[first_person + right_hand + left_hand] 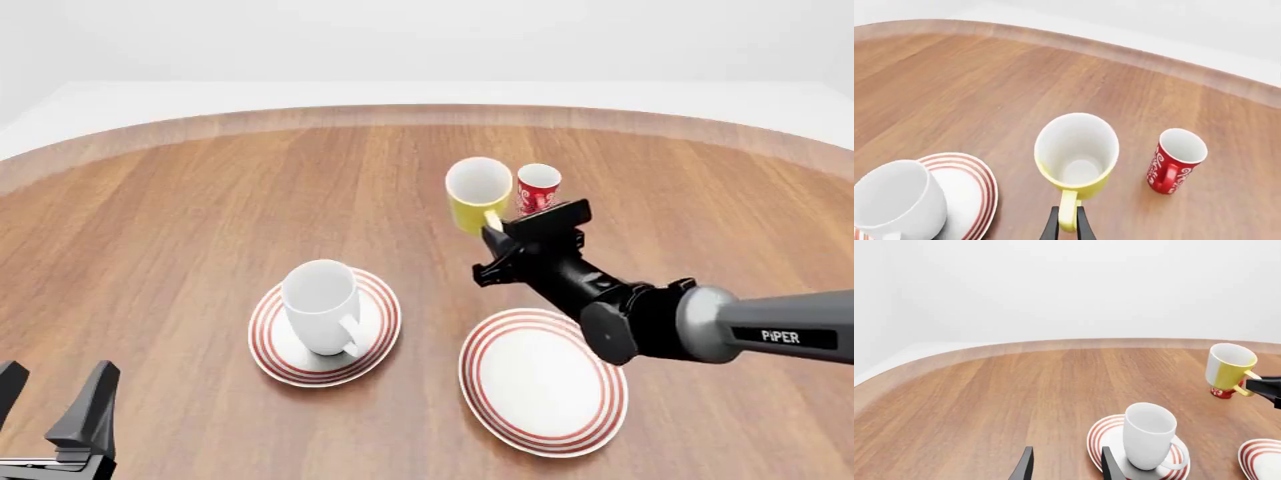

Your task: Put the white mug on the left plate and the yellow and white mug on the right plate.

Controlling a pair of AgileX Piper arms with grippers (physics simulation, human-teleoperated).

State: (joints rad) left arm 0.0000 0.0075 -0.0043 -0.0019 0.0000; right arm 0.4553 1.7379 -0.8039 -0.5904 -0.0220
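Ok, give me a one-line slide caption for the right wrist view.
Right gripper pinching the yellow and white mug by its handle, red patterned mug alongside, white mug already on the left plate.

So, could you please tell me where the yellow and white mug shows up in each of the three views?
Left wrist view: yellow and white mug at the right edge, beyond the white mug.
Front view: upper centre, just left of the red patterned mug.
Right wrist view: centre, handle between the right gripper fingers.
Shared landmark: the red patterned mug.

a simulated tabletop scene, not a real room: a rounded wooden table [200,200] with a pale rim runs to twelve o'clock against a blank, featureless white backdrop.
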